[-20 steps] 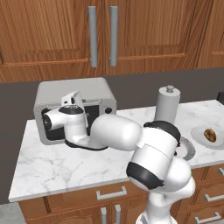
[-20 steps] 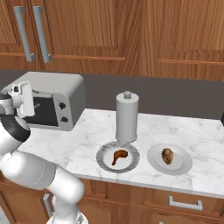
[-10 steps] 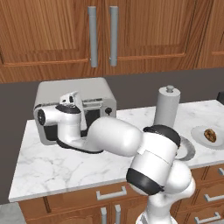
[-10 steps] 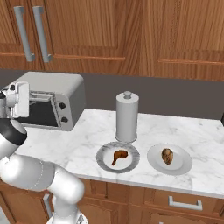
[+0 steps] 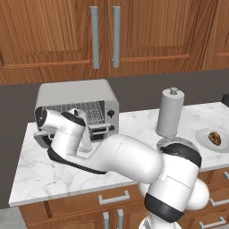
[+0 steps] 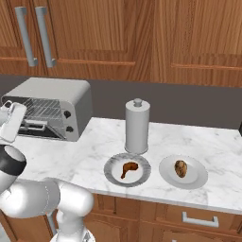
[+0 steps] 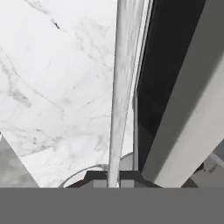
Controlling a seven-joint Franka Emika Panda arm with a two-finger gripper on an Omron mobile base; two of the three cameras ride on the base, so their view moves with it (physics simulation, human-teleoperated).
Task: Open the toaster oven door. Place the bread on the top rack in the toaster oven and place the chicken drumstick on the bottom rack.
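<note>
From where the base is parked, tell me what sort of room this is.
A simulated home kitchen, by the look of it: brown wooden wall cabinets with grey bar handles, a white marble countertop over wooden drawers, and a silver boxy toaster oven standing on the counter.

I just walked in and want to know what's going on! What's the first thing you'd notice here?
The big white robot arm jumps out first, stretched across the marble counter with its gripper shut on the toaster oven's door handle. The silver toaster oven sits at the counter's left end. Near the front edge wait two plates: a chicken drumstick and, to its right, the bread.
</note>
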